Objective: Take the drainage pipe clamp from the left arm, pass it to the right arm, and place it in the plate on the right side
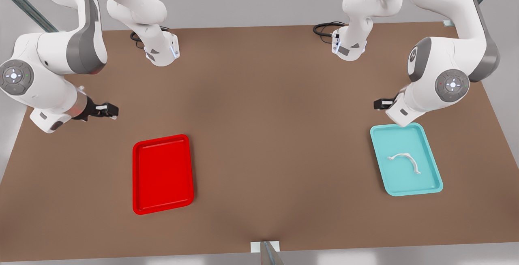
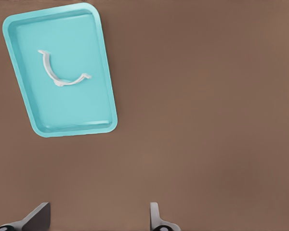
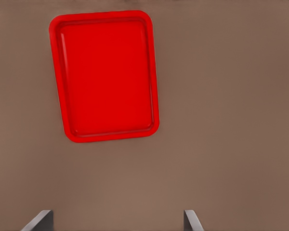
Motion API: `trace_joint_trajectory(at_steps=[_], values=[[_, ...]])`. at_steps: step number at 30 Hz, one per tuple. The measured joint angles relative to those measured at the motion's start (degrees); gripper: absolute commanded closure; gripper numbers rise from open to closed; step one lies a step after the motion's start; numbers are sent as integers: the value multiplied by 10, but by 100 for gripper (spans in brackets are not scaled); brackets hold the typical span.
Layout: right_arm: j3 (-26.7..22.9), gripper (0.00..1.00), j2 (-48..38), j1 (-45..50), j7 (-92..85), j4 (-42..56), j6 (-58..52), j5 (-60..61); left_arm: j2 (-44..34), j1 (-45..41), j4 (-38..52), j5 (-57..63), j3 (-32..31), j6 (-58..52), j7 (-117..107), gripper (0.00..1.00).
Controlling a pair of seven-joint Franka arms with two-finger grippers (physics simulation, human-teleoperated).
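My left end effector wide open, empty, clamp ahead in teal tray; thin strip, I risk a slipped pinch. Right end effector open, empty, waiting.

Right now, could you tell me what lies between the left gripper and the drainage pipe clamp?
In the left wrist view, bare brown table and the teal tray's rim separate the left gripper from the clamp.

teal tray on brown table, black cables at the far edge

clamp in tray, plate well apart
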Motion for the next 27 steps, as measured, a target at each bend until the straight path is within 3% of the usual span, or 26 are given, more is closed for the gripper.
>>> trace_joint_trajectory(at_steps=[3, 7, 12, 18, 27], values=[[0, 0, 1, 0, 0, -1, 13, 0, 20, -4, 1, 0, 24, 19, -3, 0], [0, 0, 3, 0, 0, -3, 24, 0, 148, 48, 41, 0, 82, 100, 19, 0], [0, 0, 4, 1, 0, -7, 32, -1, 248, 122, 53, -36, 97, 230, 71, 0], [0, 0, 5, 1, 0, -13, 38, -1, 311, 150, 42, -51, 98, 362, 125, 0], [1, 0, 4, 1, 1, -20, 42, -2, 346, 168, 1, -59, 98, 443, 183, 0]])
